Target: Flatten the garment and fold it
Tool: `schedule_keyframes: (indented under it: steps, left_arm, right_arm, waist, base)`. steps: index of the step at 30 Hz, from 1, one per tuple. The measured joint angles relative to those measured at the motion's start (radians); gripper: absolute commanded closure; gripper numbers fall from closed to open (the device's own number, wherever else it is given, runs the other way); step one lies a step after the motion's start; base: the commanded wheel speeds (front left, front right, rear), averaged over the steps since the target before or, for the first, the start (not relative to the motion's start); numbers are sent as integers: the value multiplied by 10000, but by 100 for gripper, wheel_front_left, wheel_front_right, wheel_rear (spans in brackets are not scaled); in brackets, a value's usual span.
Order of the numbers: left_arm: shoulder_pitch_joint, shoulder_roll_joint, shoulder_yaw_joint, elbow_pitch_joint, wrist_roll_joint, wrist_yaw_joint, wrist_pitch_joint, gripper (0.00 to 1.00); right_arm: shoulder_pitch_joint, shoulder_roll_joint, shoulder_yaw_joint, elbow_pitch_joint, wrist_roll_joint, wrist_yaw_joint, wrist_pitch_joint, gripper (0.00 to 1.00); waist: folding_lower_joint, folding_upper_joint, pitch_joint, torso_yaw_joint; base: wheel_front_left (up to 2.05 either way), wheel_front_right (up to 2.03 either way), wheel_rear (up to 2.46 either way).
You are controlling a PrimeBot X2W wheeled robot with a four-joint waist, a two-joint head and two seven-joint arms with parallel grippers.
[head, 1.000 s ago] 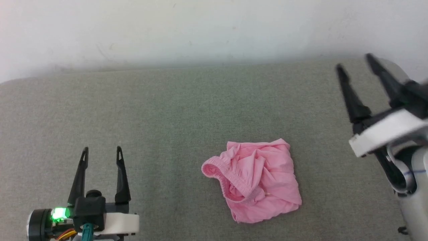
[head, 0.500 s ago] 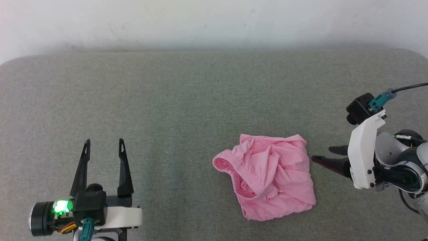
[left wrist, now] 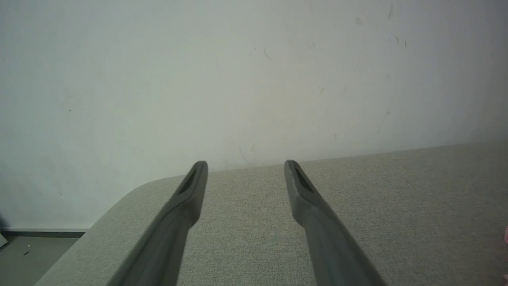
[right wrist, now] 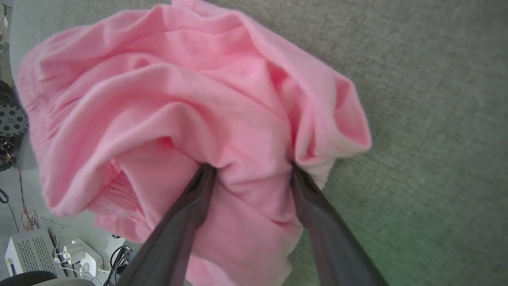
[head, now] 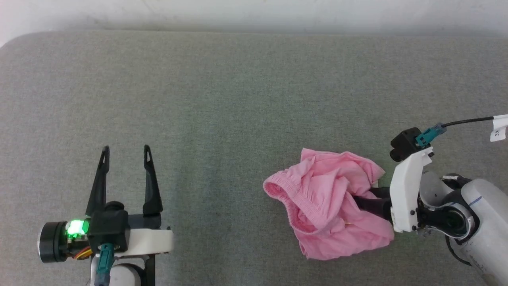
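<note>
The garment [head: 329, 202] is a crumpled pair of pink shorts on the grey-green cushion, its gathered waistband [head: 283, 198] curling at the left. My right gripper [head: 367, 200] points left into the garment's right side, with its fingertips buried in the cloth. In the right wrist view, the right gripper [right wrist: 251, 169] stands open with a fold of the garment [right wrist: 166, 99] bulging between its two fingers. My left gripper [head: 126, 149] hovers open over bare cushion at the lower left, well away from the garment. The left gripper [left wrist: 246, 165] holds nothing between its fingers.
The grey-green cushion [head: 222, 99] spans the head view, ending at a white wall [left wrist: 238, 71] behind, with a rounded corner at the far left. Beyond the cushion's edge, the right wrist view shows a pale box and cables [right wrist: 31, 254] on the floor.
The head camera tilted down. My right gripper came down from the upper right, turned to point left and pushed into the garment's right side, bunching it. The left gripper stayed put.
</note>
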Motion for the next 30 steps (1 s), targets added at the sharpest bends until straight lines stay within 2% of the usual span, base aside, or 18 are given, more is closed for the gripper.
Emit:
schedule_keyframes:
  steps: [3, 4, 5, 12, 17, 21, 26, 30]
  left_arm:
    - [-23, -6, 33, 10, 0, -8, 0, 0]
    - [-23, -8, 50, 23, 0, -8, 0, 0]
    - [-23, -10, 73, 35, 0, -8, 0, 0]
    - [10, 10, 272, 61, 0, -12, 0, 0]
    - [149, 75, 522, -194, 13, 19, 0, 0]
    - [169, 222, 625, -401, 199, 73, 0, 0]
    - [-101, 562, 604, -558, 374, 81, 0, 0]
    - [-534, 951, 604, -686, 462, 13, -2, 0]
  right_arm:
    - [-105, -136, 359, -84, -12, 0, -251, 0]
    - [-154, -211, 527, -148, -27, 0, -362, 75]
    - [-180, -265, 648, -203, -21, 0, -472, 100]
    - [-526, -715, 1710, -974, -117, -2, -1262, 100]
    - [-1430, -1321, 2266, -2056, -506, -2, -1689, 100]
    - [-2116, -1912, 2399, -2429, -711, 0, -1923, 100]
    - [-2701, -2660, 2472, -2144, -1252, 2, -2362, 100]
    - [-3126, -2934, 2324, -1277, -1555, 2, -2731, 100]
  waist:
    - [0, 0, 85, 35]
    - [0, 0, 88, 22]
    - [0, 0, 80, -3]
    - [0, 0, -82, -487]
    - [0, 0, -108, -1162]
    - [0, 0, 19, -1863]
    - [0, 0, 402, -2790]
    - [0, 0, 949, -3372]
  base:
    - [0, 0, 0]
    - [0, 0, 0]
    - [0, 0, 0]
    - [0, 0, 0]
    - [0, 0, 0]
    - [0, 0, 0]
    - [0, 0, 0]
    - [0, 0, 0]
